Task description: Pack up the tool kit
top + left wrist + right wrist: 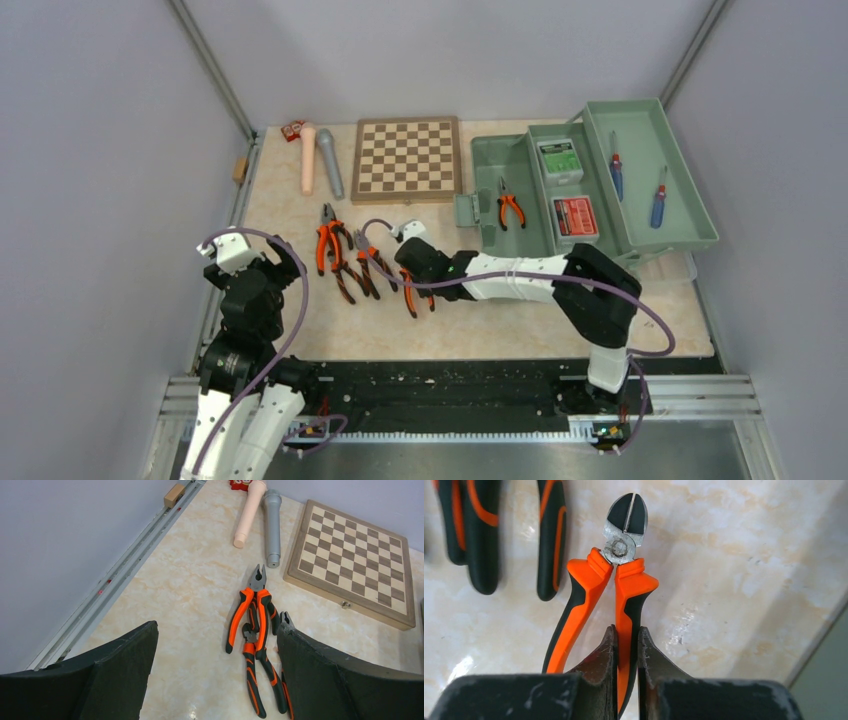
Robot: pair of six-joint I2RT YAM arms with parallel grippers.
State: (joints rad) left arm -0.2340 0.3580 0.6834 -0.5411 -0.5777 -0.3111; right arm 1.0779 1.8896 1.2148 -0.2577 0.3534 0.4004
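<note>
- Right jaws are clamped on one orange handle of the cutters [626, 545]. The other handle splays free to the side, and the blades point away from the wrist over the marbled desk [450, 330]. Whether the tool is lifted cannot be told.
- Left jaws stand wide apart and hold nothing, above the desk's left side.
- Ahead of the left jaws, combination pliers [256, 605] lie flat on the desk, their handles overlapping a second pair [257, 680].
- From above, these loose orange-handled tools form a row between the two arms, just left of the held cutters.
- The green toolbox [640, 150] sits open at the desk's far right, its trays folded out.
- Its left tray holds small pliers [510, 208].
- The middle tray holds a green-labelled box [560, 158] and a red-labelled box [574, 215].
- The right compartment holds two screwdrivers [616, 175], well apart.
- A closed chessboard [407, 158] lies just left of the toolbox.
- Just left of the chessboard, a pink cylinder [308, 158] and a grey cylinder [330, 163] lie side by side.
</note>
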